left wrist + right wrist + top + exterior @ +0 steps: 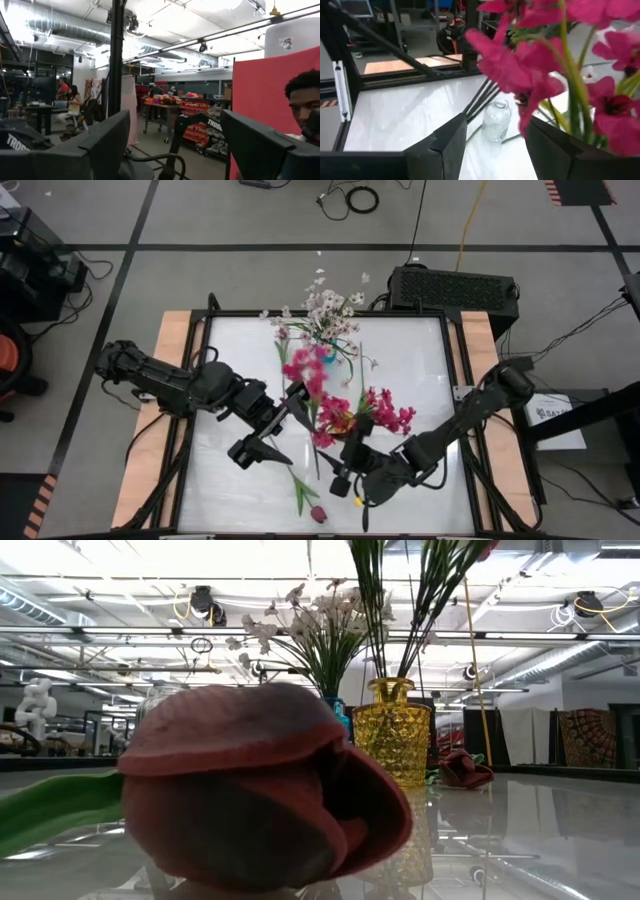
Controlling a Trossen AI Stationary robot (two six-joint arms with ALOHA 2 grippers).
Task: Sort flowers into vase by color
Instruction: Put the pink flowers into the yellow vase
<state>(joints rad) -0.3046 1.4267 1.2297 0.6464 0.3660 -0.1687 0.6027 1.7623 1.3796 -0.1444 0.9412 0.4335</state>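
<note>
High view: you see the white glossy table (420, 370) with the left gripper (262, 442) standing left of centre, jaws spread and holding nothing; the right gripper (348, 470) sits right of centre beside the cluster of magenta blooms (385, 412) and the yellow cut-glass vase (335, 420); whether it pinches a stem you cannot tell here. The spray of small white-pink blossoms (328, 310) stands at the far edge. One dark maroon tulip on a long green stem (318, 514) lies at the near edge, its axis running diagonally from the left gripper towards the head; it lies between both grippers, with the right one slightly nearer the head.

Low view: the tulip head fills the foreground, lying flat; a second maroon bloom (465, 768) lies beside the yellow vase.

Left wrist view: fingers (107, 137) apart, pointing level into the room; a person shows at the edge.

Right wrist view: fingers (452, 137) apart, empty; magenta blooms hang close ahead; a small clear glass bottle (496, 120) stands beyond.
</note>
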